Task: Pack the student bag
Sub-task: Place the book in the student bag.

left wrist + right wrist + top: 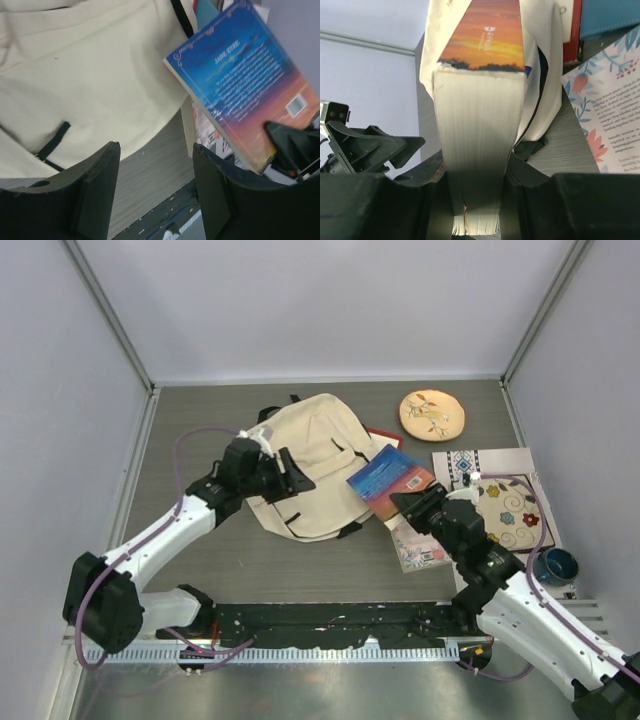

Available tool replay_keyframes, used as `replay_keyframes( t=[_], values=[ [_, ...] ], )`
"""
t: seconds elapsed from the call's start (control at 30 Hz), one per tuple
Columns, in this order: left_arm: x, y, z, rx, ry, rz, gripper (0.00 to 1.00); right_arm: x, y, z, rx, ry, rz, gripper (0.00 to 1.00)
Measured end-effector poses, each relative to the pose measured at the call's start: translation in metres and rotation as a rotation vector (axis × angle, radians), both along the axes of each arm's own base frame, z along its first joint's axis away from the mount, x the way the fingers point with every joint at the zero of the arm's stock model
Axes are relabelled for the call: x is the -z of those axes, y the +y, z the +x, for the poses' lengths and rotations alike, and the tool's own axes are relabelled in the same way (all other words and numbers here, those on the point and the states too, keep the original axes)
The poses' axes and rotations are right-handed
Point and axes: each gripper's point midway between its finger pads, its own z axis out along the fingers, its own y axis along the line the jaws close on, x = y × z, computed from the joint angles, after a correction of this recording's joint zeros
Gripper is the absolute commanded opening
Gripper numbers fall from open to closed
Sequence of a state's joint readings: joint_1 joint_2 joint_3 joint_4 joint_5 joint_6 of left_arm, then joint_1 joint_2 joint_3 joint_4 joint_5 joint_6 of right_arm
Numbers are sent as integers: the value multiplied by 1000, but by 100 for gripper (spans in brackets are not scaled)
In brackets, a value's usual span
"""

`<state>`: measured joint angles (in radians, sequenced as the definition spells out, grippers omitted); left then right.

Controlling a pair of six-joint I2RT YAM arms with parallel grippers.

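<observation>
Both arms look alike on my screen. The left arm (160, 533) and the right arm (545, 625) have glossy white link shells joined by chunky black joint housings. A thin purple cable (178, 475) loops loose behind the left gripper (300, 475), and a second purple cable (545, 530) curves behind the right gripper (405, 502). A small white block (258, 440) sits just behind the left fingers. Up close, the left fingers (95, 200) are matte black wedges with flat inner faces, and one has a round hole near its root. The right fingers (405, 200) are the same black.
</observation>
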<state>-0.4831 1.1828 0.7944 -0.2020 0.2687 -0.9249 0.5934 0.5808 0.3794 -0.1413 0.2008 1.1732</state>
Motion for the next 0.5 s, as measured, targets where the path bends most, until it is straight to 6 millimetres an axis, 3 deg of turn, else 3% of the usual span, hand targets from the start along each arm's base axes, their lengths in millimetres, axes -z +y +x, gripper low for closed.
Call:
replay_keyframes(
  t=[0.2, 0.37, 0.5],
  values=[
    [-10, -55, -17, 282, -108, 145, 61, -45, -29, -4, 71, -98, -101, 1],
    [23, -69, -34, 437, -123, 311, 63, -77, -57, -8, 153, -160, -189, 1],
    [50, -77, -40, 537, -116, 449, 66, -85, -70, -9, 195, -174, -237, 1]
  ],
)
